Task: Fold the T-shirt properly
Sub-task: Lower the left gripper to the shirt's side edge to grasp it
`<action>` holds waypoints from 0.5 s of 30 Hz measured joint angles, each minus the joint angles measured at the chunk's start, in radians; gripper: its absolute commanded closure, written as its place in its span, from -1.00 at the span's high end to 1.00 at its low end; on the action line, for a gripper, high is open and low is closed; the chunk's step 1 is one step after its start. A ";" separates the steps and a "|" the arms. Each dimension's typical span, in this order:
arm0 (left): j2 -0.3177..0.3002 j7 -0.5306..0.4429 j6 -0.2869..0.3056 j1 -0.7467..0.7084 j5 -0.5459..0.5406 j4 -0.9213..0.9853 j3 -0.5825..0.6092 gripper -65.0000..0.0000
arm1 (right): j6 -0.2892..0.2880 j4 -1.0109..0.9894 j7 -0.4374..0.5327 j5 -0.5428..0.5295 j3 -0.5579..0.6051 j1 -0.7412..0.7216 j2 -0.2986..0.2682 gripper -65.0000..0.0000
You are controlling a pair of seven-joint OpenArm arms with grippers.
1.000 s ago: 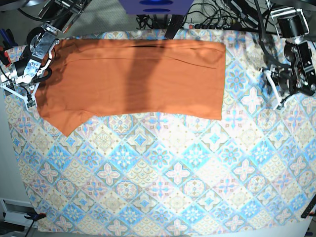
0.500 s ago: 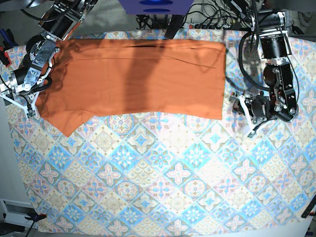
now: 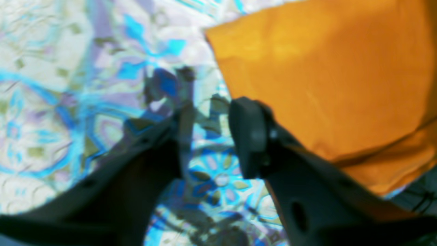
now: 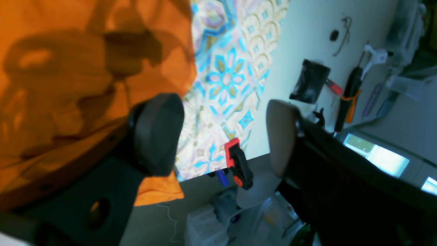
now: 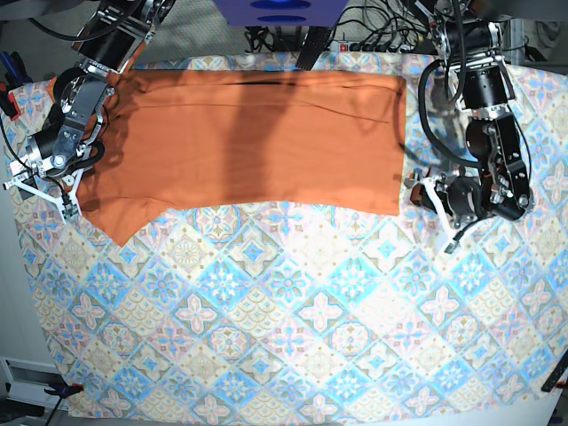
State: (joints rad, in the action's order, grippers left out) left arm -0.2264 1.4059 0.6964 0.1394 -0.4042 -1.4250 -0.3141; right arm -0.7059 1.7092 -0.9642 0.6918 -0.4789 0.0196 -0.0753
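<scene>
The burnt-orange T-shirt (image 5: 266, 142) lies flat as a long band across the far part of the table. In the left wrist view its near right corner (image 3: 324, 75) sits just right of my left gripper (image 3: 208, 136), which is open over bare tablecloth. In the base view that gripper (image 5: 433, 213) hovers beside the shirt's lower right corner. My right gripper (image 5: 40, 191) is at the shirt's left edge. In its own view it (image 4: 218, 136) is open with nothing between the fingers, and the shirt (image 4: 68, 68) lies under its left finger (image 4: 157, 133).
The blue-and-beige patterned tablecloth (image 5: 284, 302) covers most of the table. A red-and-black clamp (image 4: 237, 164) grips the cloth at the table's left edge. Cables and a power strip (image 5: 382, 40) run along the back. Tools lie on the bare white surface beyond the cloth's edge.
My left arm has swung in from the right to the shirt's lower right corner, and its jaws have widened. My right gripper has slid a little down the shirt's left edge.
</scene>
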 measured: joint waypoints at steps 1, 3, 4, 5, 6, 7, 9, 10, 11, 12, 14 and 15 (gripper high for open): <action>0.005 0.001 0.000 0.002 0.000 0.002 -0.033 -0.05 | 0.000 0.000 0.000 0.000 0.000 0.000 0.000 0.22; 0.024 -0.001 0.000 0.002 0.001 0.002 -0.100 0.01 | 0.000 -0.001 -0.001 0.001 0.000 0.003 -0.003 0.22; 0.029 0.001 0.000 0.001 0.002 0.002 -0.117 0.02 | 0.000 -0.001 -0.001 0.001 0.000 0.003 -0.003 0.22; 0.034 0.001 0.000 0.000 0.005 0.004 -0.124 0.01 | 0.000 -0.005 0.000 0.001 0.000 0.003 -0.003 0.22; 0.042 0.001 0.000 0.000 0.006 0.005 -0.127 0.01 | 0.000 -0.012 0.001 0.000 0.000 0.002 -0.002 0.22; 0.051 0.001 0.000 0.000 0.008 0.005 -0.128 0.01 | 0.000 -0.019 0.000 0.001 0.000 0.003 -0.002 0.22; 0.077 0.000 0.000 0.002 0.007 0.007 -0.128 0.01 | 0.000 -0.026 0.000 0.020 0.000 0.003 -0.001 0.22; 0.090 0.000 0.000 0.004 0.003 0.018 -0.126 0.01 | 0.000 -0.026 0.002 0.026 0.000 0.003 -0.002 0.22; 0.098 -0.001 0.000 0.005 -0.001 0.037 -0.126 0.01 | 0.000 -0.026 0.003 0.028 0.000 0.003 -0.002 0.22; 0.103 -0.003 0.000 0.010 -0.004 0.059 -0.126 0.01 | 0.000 -0.026 0.003 0.027 0.000 0.003 -0.003 0.22; 0.107 0.000 0.000 0.027 0.005 0.119 -0.127 0.01 | 0.000 -0.026 0.003 0.027 0.000 0.002 -0.003 0.22; 0.104 -0.001 -0.004 0.032 0.006 0.148 -0.126 0.01 | 0.000 -0.026 0.003 0.027 0.000 0.003 -0.002 0.22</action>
State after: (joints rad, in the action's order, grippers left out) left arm -0.1226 1.4048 0.6922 0.1719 -0.3985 -1.2774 -0.4404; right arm -0.7059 1.6833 -0.9611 0.7193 -0.4786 0.0223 -0.0776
